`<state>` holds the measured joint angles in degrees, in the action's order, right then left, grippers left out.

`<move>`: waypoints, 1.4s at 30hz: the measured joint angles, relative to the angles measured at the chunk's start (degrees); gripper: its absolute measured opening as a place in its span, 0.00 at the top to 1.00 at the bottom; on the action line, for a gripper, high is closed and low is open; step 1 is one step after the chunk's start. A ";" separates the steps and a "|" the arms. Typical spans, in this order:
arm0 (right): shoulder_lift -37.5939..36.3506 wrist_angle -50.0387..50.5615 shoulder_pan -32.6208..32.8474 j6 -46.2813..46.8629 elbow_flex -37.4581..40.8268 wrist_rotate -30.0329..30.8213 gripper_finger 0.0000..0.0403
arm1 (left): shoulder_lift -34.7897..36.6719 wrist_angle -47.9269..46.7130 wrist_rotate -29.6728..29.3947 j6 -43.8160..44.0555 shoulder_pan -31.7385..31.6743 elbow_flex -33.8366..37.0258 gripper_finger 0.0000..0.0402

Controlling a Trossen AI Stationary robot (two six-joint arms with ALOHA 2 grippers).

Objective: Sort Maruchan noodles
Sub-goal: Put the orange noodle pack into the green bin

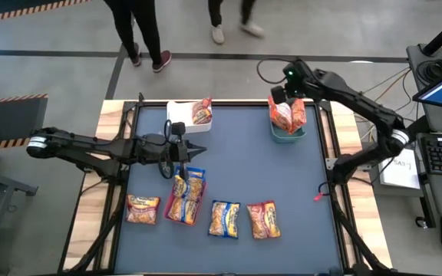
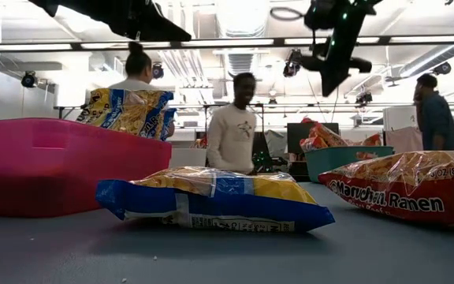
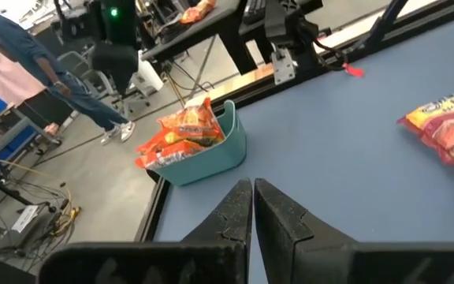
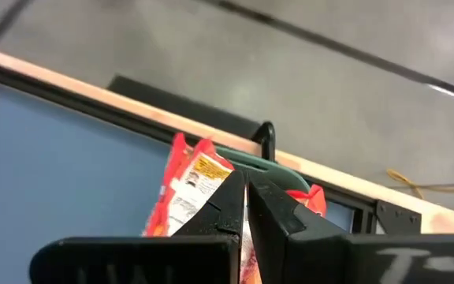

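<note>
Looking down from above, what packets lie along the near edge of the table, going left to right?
Orange-red crinkly packet → flat red tray holding blue-trimmed packets → blue-trimmed yellow packet → red-trimmed packet.

Both arms reach out over the table, left gripper (image 1: pixel 200 148) and right gripper (image 1: pixel 277 97) with jaws closed.

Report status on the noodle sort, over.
Left gripper shut, empty, mid-table. Right gripper shut above teal bin. Three noodle packets loose up front. Nothing blocking.
</note>
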<state>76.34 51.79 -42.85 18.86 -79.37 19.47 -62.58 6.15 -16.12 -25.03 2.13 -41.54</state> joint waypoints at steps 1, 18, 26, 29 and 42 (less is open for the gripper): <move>0.79 0.15 -0.33 -0.10 0.00 0.02 0.98 | 0.02 -0.22 0.00 0.01 0.00 0.00 1.00; 4.57 -4.26 5.10 -0.84 3.10 -0.61 0.98 | 0.04 -0.22 0.00 0.01 0.00 0.00 1.00; 5.30 -11.23 5.24 -0.32 10.71 -0.61 0.98 | -0.01 -0.22 0.04 0.17 0.00 0.00 1.00; 5.22 -12.50 5.22 0.38 13.12 -0.55 0.98 | -0.01 -0.22 0.07 0.19 0.00 0.00 1.00; 0.03 -13.30 7.81 0.01 14.91 0.06 0.98 | -0.05 -0.22 0.15 2.84 0.02 0.00 1.00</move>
<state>76.37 38.48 -35.04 18.87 -64.47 19.53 -62.63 5.93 -15.97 -22.19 2.15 -41.54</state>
